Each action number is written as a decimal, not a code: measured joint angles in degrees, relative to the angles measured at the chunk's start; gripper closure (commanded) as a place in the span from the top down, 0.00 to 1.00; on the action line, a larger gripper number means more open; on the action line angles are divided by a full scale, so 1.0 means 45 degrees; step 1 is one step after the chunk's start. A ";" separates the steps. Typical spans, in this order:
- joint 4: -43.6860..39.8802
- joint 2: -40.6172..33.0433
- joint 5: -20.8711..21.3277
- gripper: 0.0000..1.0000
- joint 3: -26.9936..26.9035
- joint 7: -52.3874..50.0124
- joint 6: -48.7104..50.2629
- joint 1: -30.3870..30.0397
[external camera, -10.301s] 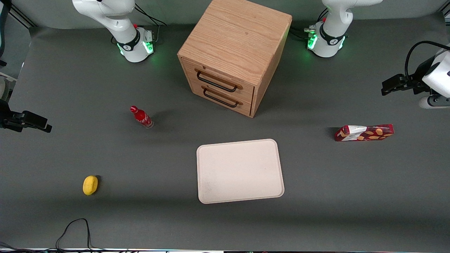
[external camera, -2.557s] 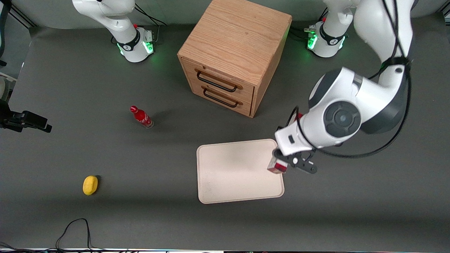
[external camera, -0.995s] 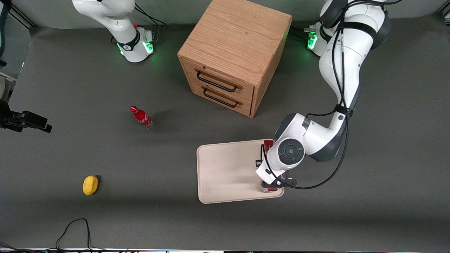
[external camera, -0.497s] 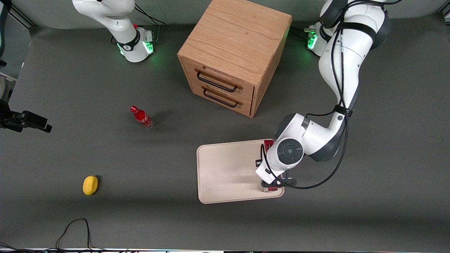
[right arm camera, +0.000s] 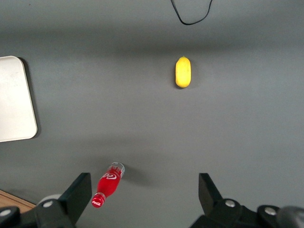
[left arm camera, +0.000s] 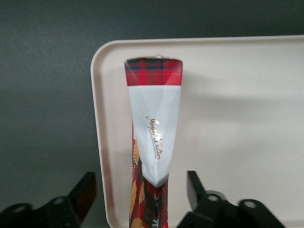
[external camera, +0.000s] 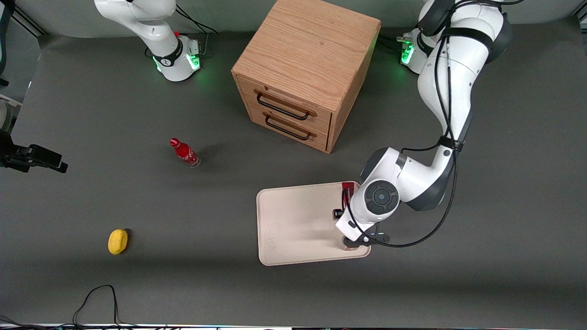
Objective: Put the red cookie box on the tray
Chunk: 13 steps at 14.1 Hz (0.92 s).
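The long, slim dark-red cookie box (left arm camera: 154, 142) lies on the large cream-white rectangular tray (left arm camera: 237, 118), along its three-o'clock rim; the left gripper (left arm camera: 140, 197) straddles it, fingers spread, gripping nothing.

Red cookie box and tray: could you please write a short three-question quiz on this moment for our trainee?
1. True or false: the red cookie box lies on the tray, along one edge.
2. The claw, low over the tray with a finger on either side of the box, is: A) open, clear of the box; B) shut on the box; C) out of view.
3. How many drawers does the wooden cabinet show?

Key: 1 true; 2 A; 3 two.
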State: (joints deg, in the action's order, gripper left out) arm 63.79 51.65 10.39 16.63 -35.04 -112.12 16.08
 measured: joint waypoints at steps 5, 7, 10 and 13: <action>0.0682 -0.1801 -0.0029 1.00 0.0002 0.0367 0.1114 -0.0446; 0.2063 -0.3302 -0.0557 1.00 0.0015 0.1033 0.1238 -0.1060; 0.4759 -0.6339 -0.1650 1.00 0.0000 0.2693 0.1664 -0.2490; 0.6821 -0.9422 -0.1880 1.00 -0.0769 0.4093 0.3069 -0.3007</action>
State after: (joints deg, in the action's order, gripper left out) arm 94.48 9.26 1.93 13.17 -16.62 -98.31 2.54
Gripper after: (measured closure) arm 0.000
